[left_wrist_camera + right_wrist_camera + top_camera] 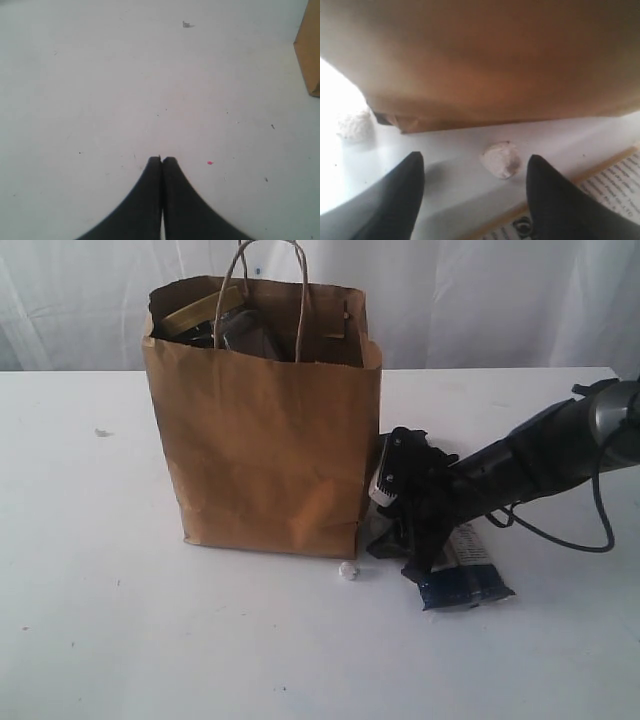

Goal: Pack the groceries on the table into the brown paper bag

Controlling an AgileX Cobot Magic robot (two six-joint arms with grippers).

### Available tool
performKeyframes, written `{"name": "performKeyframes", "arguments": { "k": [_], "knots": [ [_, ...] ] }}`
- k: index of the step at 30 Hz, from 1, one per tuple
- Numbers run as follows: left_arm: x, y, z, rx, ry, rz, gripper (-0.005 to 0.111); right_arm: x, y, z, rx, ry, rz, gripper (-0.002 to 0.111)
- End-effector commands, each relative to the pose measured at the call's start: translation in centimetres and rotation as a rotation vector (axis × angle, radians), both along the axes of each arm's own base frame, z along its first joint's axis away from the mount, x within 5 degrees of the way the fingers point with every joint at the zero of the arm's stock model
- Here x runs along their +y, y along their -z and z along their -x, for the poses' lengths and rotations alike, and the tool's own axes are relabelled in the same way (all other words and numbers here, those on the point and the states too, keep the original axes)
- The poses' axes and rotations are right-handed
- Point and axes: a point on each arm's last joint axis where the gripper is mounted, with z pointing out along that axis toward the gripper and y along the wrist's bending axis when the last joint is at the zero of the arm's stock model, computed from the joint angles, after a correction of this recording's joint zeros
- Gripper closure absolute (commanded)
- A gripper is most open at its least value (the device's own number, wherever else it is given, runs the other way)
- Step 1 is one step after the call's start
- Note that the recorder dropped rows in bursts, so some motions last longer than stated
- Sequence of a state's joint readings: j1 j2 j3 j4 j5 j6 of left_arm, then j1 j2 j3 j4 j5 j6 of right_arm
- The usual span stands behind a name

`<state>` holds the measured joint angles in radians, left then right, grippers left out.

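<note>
The right gripper [475, 156] gapes empty above the noodle packet [465, 580] at the bag's [265, 450] four o'clock; the left gripper [161, 159] is clenched on nothing.

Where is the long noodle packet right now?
The noodle packet lies flat on the table just right of the brown paper bag in the exterior view, partly under the open right gripper.

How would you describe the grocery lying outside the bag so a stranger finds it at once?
Find the brown paper bag standing on the white table. Beside its base, beneath the right gripper, lies a flat packet. Unlike the small white crumb nearby, it is dark blue with white print.
</note>
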<state>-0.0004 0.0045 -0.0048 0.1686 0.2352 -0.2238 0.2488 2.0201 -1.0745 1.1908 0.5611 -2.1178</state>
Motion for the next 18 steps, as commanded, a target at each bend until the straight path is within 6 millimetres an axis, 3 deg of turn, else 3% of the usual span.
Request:
{"name": "performKeyframes", "arguments": {
  "k": [1,8,15,18],
  "knots": [
    [-0.04,0.11,0.00,-0.004,0.006,0.003,0.107,0.08,0.05,-0.31,-0.015,0.000,-0.004,0.055],
    [-0.04,0.11,0.00,-0.004,0.006,0.003,0.107,0.15,0.21,-0.56,-0.003,0.047,-0.030,0.073],
    [-0.04,0.11,0.00,-0.004,0.006,0.003,0.107,0.15,0.08,-0.56,0.108,0.193,-0.085,0.107],
    [-0.04,0.11,0.00,-0.004,0.006,0.003,0.107,0.12,-0.66,-0.50,0.160,0.274,-0.118,0.108]
  ]
}}
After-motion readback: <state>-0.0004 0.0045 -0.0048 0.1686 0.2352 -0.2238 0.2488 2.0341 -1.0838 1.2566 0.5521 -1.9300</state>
